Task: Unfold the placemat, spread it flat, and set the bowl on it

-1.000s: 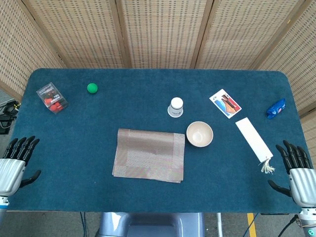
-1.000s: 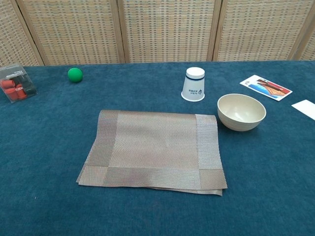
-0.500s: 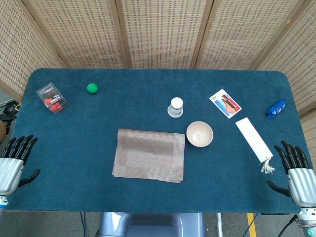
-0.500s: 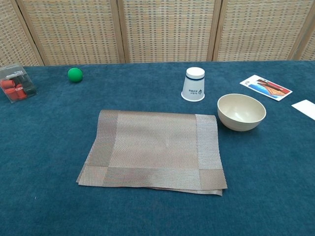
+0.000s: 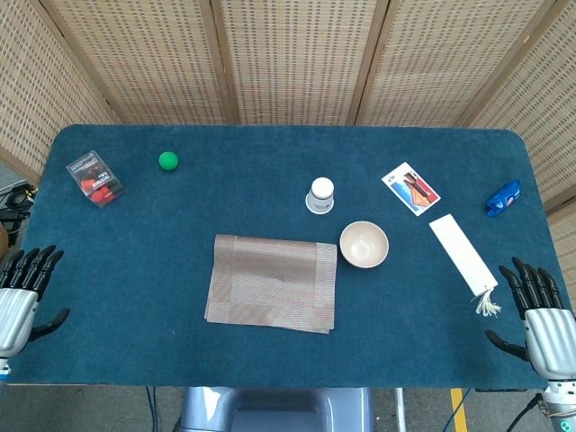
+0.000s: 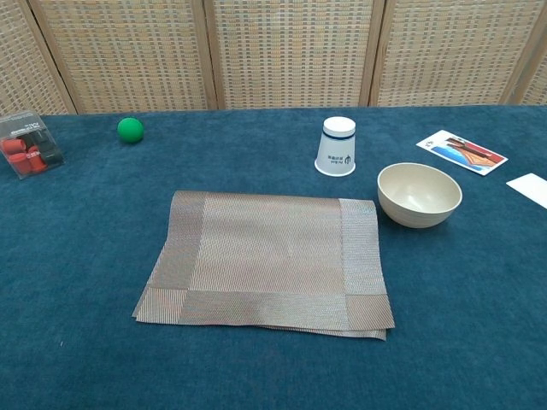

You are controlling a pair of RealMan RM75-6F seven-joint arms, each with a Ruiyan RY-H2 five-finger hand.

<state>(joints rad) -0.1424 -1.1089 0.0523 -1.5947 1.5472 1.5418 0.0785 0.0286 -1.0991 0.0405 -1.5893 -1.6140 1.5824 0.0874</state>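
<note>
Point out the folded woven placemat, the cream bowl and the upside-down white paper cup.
Folded woven taupe placemat (image 6: 269,256), chest view: middle of its top layer.
Cream round bowl (image 6: 419,194), chest view: inner wall.
Upside-down white paper cup (image 6: 337,149), chest view: its side wall.

Left hand low at left, fingers spread, empty, right hand low at right, likewise

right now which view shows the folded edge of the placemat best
The chest view: the placemat lies in the middle, with a lower layer peeking out along its near edge. The head view shows the placemat smaller, from above.
</note>
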